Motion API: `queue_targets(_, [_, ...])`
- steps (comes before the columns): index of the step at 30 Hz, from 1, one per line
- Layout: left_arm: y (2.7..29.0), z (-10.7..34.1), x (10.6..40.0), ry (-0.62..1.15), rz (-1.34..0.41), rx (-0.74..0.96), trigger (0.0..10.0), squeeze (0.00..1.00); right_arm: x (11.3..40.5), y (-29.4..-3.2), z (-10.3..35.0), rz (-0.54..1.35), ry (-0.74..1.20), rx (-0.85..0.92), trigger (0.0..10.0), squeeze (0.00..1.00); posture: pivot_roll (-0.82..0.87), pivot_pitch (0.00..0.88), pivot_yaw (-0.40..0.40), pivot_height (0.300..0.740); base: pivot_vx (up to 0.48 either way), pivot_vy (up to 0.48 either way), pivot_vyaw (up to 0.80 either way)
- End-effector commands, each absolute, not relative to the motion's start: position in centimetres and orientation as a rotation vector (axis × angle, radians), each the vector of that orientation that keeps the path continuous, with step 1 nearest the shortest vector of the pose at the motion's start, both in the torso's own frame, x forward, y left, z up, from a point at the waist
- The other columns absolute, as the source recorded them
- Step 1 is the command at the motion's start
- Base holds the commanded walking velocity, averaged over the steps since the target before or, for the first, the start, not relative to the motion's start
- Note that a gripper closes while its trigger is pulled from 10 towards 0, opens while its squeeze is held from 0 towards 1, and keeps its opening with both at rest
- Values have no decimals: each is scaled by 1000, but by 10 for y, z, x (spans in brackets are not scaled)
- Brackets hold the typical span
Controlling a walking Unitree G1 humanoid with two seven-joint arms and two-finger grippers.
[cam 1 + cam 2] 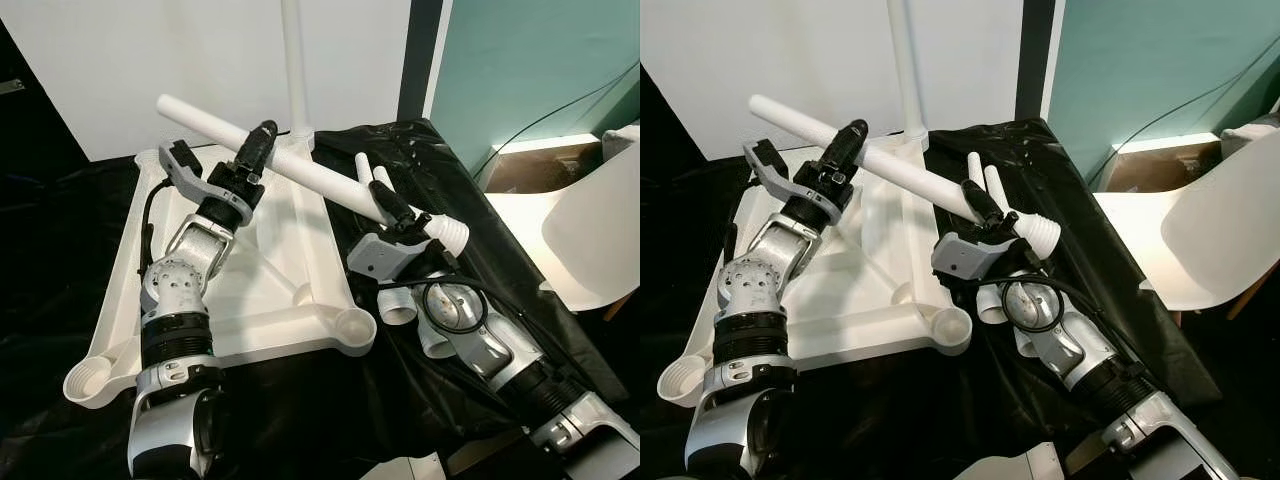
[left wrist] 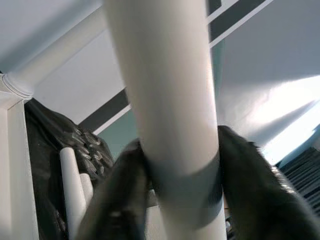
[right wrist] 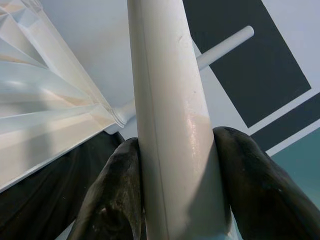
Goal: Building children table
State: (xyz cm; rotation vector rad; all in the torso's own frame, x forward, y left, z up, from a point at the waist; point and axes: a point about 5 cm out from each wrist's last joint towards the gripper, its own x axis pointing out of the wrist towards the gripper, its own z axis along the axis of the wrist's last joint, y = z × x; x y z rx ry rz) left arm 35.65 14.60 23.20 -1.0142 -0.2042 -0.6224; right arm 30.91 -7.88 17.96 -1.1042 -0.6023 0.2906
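Note:
A white plastic tabletop (image 1: pixel 262 300) lies upside down on black cloth, with round leg sockets at its corners. One white leg (image 1: pixel 295 70) stands upright in the far socket. Both grippers hold a long white table leg (image 1: pixel 310 175) in the air, slanting across the tabletop. My left gripper (image 1: pixel 258 145) is shut on the leg near its upper end. My right gripper (image 1: pixel 398 210) is shut on the leg near its ribbed lower end (image 1: pixel 452 236). In the wrist views the black fingers (image 2: pixel 120 195) (image 3: pixel 120 195) clasp the white tube on both sides.
Two more white legs (image 1: pixel 372 182) lie on the black cloth (image 1: pixel 470 240) behind my right gripper, and tube ends (image 1: pixel 400 306) lie under my right wrist. A white chair (image 1: pixel 590 235) stands at the right, beside a teal wall.

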Motion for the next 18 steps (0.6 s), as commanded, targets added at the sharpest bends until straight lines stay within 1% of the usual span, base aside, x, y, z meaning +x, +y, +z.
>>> queue_targets(1, [143,245,350,-290,-708,-980,0,0,309,-76,174,317,-586,-1122,10000,0,-37,0,74,740,0,0,0])
queue_targets(6, [143,246,346,-328,-738,-980,0,0,310,-76,176,316,-599,-1121,10000,0,-37,0,74,740,0,0,0])
queue_targets(9, [144,247,344,-338,-748,-977,0,0,311,-76,176,326,-580,-1093,10000,0,-37,0,74,740,0,0,0])
queue_targets(10, [144,246,344,-338,-753,-971,0,0,313,-77,178,329,-530,-1021,10000,0,-36,0,73,740,0,0,0])
queue_targets(12, [144,246,344,-338,-753,-971,0,0,313,-77,178,329,-530,-1021,10000,0,-36,0,73,740,0,0,0])
queue_targets(13, [144,246,343,-337,-762,-955,0,0,315,-78,180,354,-440,-890,10000,1000,-36,0,73,740,0,0,0])
queue_targets(14, [142,246,341,-335,-779,-930,0,0,319,-78,182,400,-302,-735,10000,1000,-37,0,70,740,0,0,0])
queue_targets(16, [142,246,341,-335,-779,-930,0,0,319,-78,182,400,-302,-735,10000,1000,-37,0,70,740,0,0,0])
queue_targets(17, [140,246,339,-335,-796,-910,0,0,321,-77,185,464,-200,-605,10000,1000,-38,0,70,740,0,0,0])
queue_targets(18, [138,246,338,-336,-810,-894,0,0,321,-75,191,518,-136,-515,10000,918,-39,0,68,740,0,0,0])
